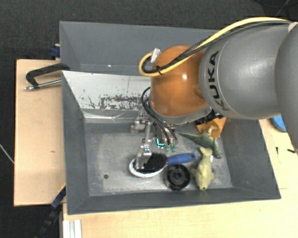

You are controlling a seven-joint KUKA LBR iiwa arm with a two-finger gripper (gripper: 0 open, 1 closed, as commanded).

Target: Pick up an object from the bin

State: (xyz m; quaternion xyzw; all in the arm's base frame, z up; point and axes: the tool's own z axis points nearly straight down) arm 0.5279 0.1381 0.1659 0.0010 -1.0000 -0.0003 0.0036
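While the gripper (pixel 148 155) hangs low over a white-rimmed black oval (pixel 147 167) at the front middle of the bin (pixel 97 150), whether it is open or closed cannot be told. Crowding its right side lie a blue piece (pixel 181 158), a black disc (pixel 178 177), a cream toy (pixel 204 172) and a green toy (pixel 204 142).

Matt, scuffed grey metal on the bin (pixel 94 148); wrist cover (pixel 176 88) is glossy orange plastic; arm shell (pixel 253 73) is smooth grey.
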